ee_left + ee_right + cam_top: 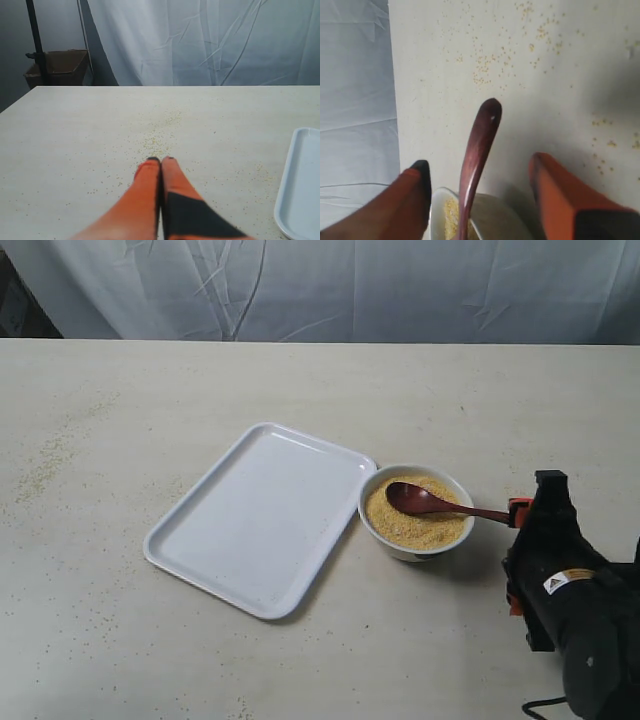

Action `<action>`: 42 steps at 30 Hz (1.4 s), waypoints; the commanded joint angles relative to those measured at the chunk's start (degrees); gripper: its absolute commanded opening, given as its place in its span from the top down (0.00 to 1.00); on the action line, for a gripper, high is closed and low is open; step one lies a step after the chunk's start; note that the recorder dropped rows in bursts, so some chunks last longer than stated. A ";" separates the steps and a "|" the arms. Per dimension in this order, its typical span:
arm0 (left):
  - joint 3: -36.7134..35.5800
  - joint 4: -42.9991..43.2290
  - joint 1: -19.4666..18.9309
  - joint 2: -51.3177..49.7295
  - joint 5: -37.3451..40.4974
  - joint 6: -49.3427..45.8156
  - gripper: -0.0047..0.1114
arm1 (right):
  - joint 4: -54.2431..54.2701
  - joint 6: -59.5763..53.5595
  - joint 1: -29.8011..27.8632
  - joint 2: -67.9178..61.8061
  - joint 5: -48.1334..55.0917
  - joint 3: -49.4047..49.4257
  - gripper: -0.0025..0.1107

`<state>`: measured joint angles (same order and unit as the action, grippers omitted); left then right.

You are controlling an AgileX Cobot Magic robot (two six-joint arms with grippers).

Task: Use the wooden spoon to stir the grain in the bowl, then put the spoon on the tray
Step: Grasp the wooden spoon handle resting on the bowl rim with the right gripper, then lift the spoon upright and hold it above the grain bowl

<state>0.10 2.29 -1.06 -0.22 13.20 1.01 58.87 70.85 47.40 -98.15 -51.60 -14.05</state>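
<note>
The small white bowl [416, 510] of yellow grain [412, 523] stands just right of the white tray [262, 516]. The dark wooden spoon [432, 503] lies with its oval end on the grain and its handle over the bowl's right rim. My right gripper [520, 512] is at the handle's tip. In the right wrist view the spoon handle [478, 150] runs between the spread orange fingers [415, 192] without touching them, so the right gripper [479, 165] is open; the bowl's rim [437, 207] shows below. My left gripper [161, 160] is shut on nothing, over bare table.
Loose grains [160, 135] are scattered on the pale table [120, 440], left of the tray and near the spoon's handle [490, 65]. A white curtain [350, 285] hangs behind the table's far edge. A brown box [60, 67] stands beyond the table's corner.
</note>
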 commanded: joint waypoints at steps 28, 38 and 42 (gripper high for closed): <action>-0.10 0.11 -0.22 0.22 0.00 0.02 0.96 | -7.08 -32.49 -0.01 -2.61 -18.37 -4.44 0.99; -0.10 0.11 -0.22 0.22 0.00 0.02 0.96 | -18.28 -66.47 -0.11 2.29 -18.37 -12.83 0.99; -0.10 0.11 -0.22 0.22 0.00 0.02 0.96 | -16.58 -80.31 -0.11 2.89 -18.37 -13.04 0.99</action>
<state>0.10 2.29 -1.06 -0.22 13.20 1.01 41.52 0.66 47.40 -95.75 -69.51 -26.90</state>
